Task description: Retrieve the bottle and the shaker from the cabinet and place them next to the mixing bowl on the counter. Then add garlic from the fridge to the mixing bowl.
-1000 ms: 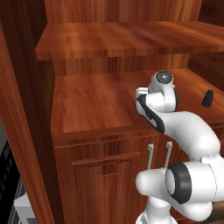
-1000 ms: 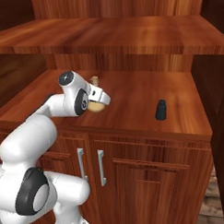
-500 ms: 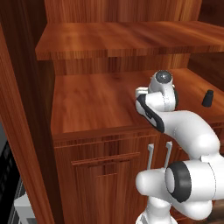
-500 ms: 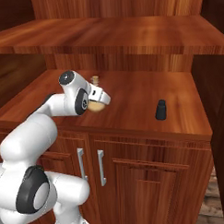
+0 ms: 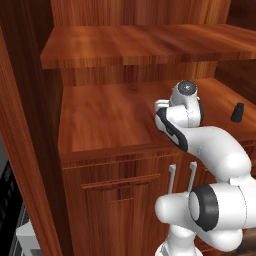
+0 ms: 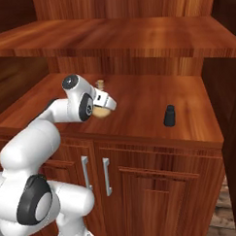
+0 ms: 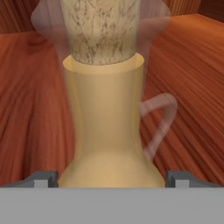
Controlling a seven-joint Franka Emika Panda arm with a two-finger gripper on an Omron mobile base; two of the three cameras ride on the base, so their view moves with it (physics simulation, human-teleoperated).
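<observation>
While the gripper (image 7: 112, 177) stands spread wide, its two fingertips (image 7: 43, 178) flank the round base of the bottle (image 7: 105, 122), which stands upright between them on the cabinet (image 6: 154, 113) shelf; contact cannot be told. Well off to the hand's right stands the shaker (image 6: 169, 115).

Bottle mostly screened by the arm

We are seeing just the stopper and a sliver of the bulb of the bottle (image 6: 102, 110) past the wrist in the right base view; in the hand view its base is running off the bottom edge, so we are not telling whether the fingertips (image 7: 43, 178) are touching it.
</observation>
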